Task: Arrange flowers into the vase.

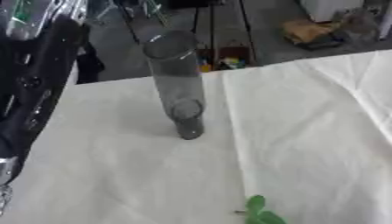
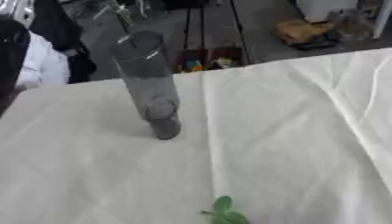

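A tall clear glass vase (image 1: pixel 174 74) stands upright on the white tablecloth (image 1: pixel 306 131), left of the middle. A thin green stem (image 2: pixel 117 13) reaches down to the vase's rim from above. Its upper end runs out of view. My left arm (image 1: pixel 30 87), black with silver joints, runs up the left edge. The left hand (image 1: pixel 34 15) is a blur in the upper left corner, left of the vase's mouth. A sprig of green leaves (image 1: pixel 260 213) lies on the cloth at the bottom edge. The right hand does not show.
The table's far edge (image 1: pixel 306 61) runs just behind the vase. Beyond it is a grey floor with a dark rack (image 1: pixel 222 52), a cardboard box (image 1: pixel 306 31) and other clutter. Folds cross the cloth on the right.
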`<action>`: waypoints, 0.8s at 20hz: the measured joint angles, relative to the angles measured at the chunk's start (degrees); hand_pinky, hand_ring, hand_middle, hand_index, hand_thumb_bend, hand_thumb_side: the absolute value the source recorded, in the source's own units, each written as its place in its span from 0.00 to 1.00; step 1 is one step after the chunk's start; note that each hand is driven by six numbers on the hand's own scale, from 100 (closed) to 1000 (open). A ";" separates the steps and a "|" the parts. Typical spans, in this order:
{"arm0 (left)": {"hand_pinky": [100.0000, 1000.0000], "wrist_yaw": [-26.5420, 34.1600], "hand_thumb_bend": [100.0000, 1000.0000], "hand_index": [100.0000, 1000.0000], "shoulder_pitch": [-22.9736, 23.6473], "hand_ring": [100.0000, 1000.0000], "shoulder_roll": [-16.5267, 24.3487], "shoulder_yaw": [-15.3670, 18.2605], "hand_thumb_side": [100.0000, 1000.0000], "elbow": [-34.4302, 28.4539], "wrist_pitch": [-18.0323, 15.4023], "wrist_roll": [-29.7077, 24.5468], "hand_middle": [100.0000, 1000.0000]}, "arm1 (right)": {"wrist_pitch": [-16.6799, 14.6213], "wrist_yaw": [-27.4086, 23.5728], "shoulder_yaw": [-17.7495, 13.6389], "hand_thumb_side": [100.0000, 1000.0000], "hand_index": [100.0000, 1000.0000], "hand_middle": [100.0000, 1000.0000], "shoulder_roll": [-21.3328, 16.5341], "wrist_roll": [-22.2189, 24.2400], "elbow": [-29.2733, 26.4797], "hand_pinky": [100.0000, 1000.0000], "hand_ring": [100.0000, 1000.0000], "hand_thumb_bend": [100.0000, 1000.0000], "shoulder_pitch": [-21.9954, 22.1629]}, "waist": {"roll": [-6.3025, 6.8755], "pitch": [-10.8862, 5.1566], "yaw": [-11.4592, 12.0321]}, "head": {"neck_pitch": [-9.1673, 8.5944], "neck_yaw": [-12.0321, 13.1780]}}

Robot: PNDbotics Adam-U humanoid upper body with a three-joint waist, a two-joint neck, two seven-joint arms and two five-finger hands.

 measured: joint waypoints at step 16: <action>0.00 -2.99 0.06 0.00 0.90 0.00 -0.96 -1.15 0.07 0.81 1.26 -1.26 0.00 | 0.06 -0.49 0.00 1.00 0.75 0.42 -0.39 0.43 0.00 0.65 0.72 0.00 -0.22 | 0.38 0.77 -0.65 | 0.00 0.22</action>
